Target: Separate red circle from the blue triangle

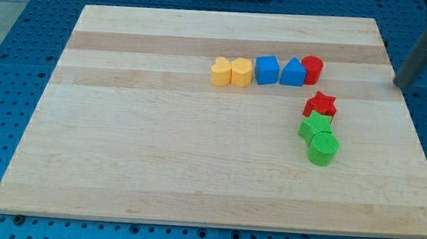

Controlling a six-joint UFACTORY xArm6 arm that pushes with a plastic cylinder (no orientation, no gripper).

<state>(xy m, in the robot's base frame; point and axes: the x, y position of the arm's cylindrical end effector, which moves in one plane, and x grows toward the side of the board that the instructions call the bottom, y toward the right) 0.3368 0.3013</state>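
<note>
The red circle [313, 69] stands near the board's upper right part, touching the right side of the blue triangle [293, 72]. My rod comes in from the view's top right corner, and my tip [399, 84] is off the board's right edge, well to the right of the red circle and apart from every block.
A blue cube [267, 70], a yellow hexagon [241, 72] and a yellow heart [220, 72] continue the row leftward. Below the red circle lie a red star [321, 105], a green star [316, 127] and a green circle [323, 150]. The wooden board [158, 153] lies on a blue perforated table.
</note>
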